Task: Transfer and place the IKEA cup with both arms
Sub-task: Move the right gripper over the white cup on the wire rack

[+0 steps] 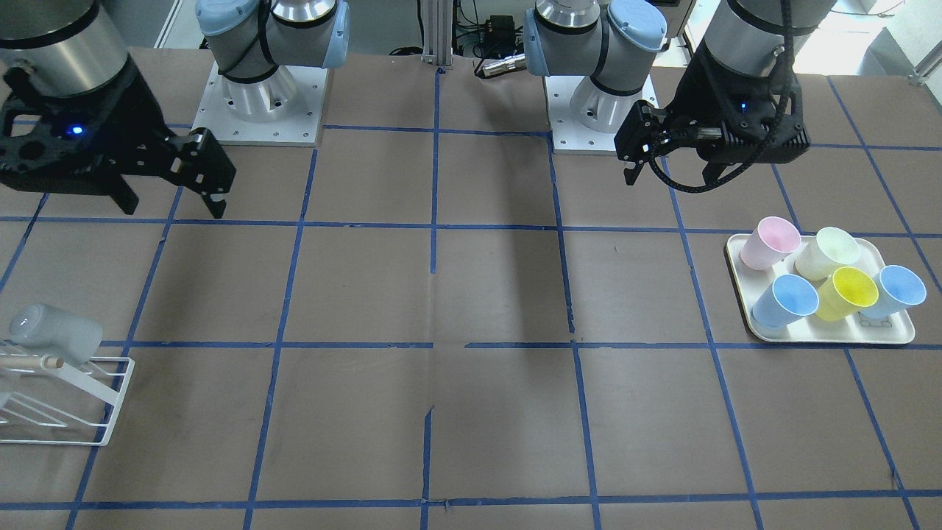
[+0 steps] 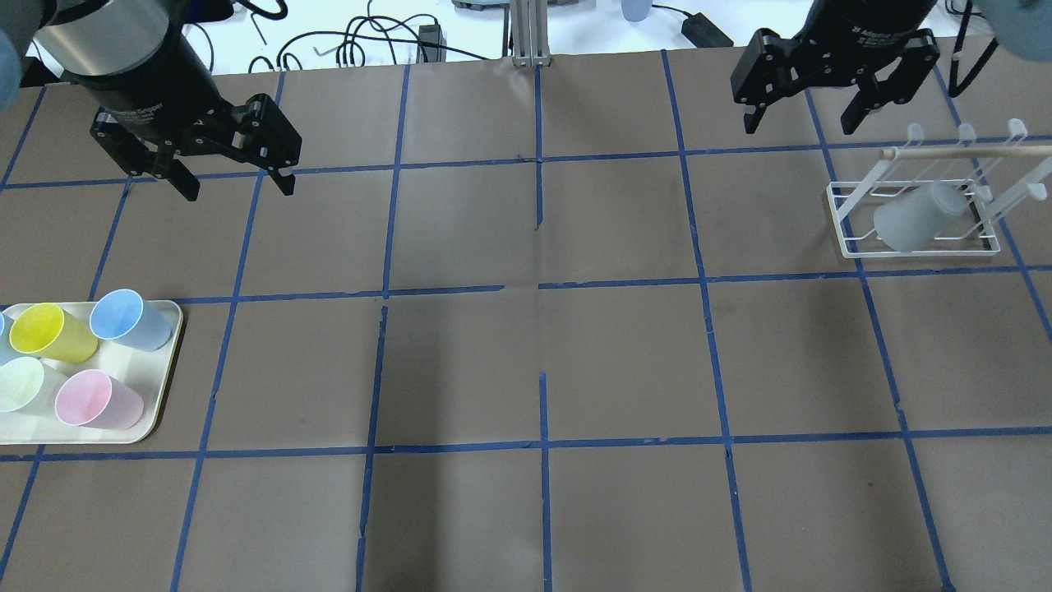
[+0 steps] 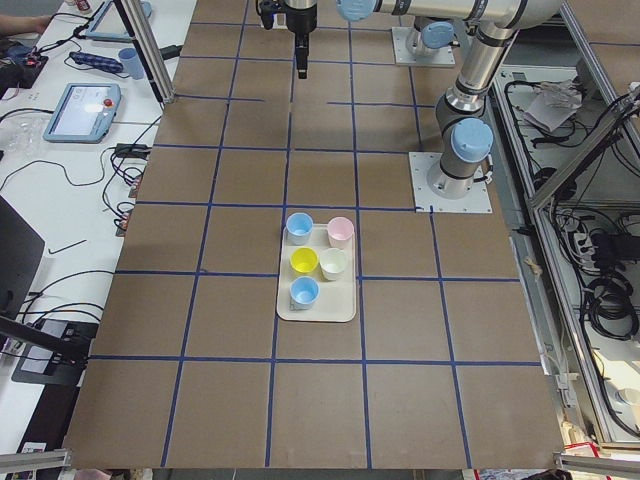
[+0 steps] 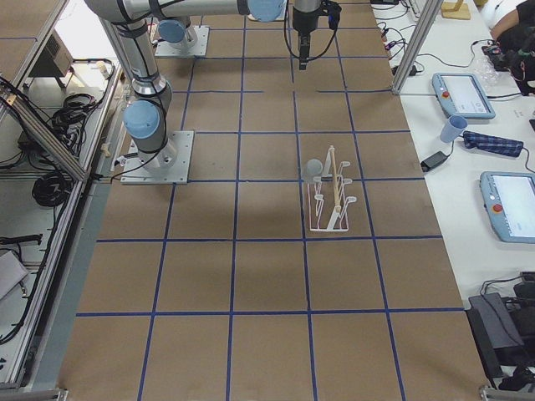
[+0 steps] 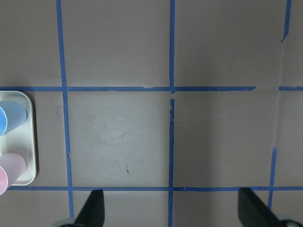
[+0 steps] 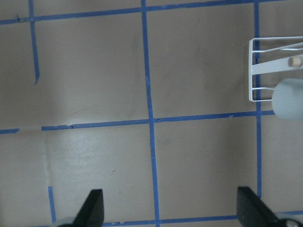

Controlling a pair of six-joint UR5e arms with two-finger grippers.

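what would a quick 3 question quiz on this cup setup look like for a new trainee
1. True or false: the grey cup is on the white rack, not on the tray.
2. How many cups sit on the tray? A three, B five, C seven.
3. Fill in: the left gripper and the right gripper are both ____ and hold nothing.

Key: 1 true; 2 B; 3 open.
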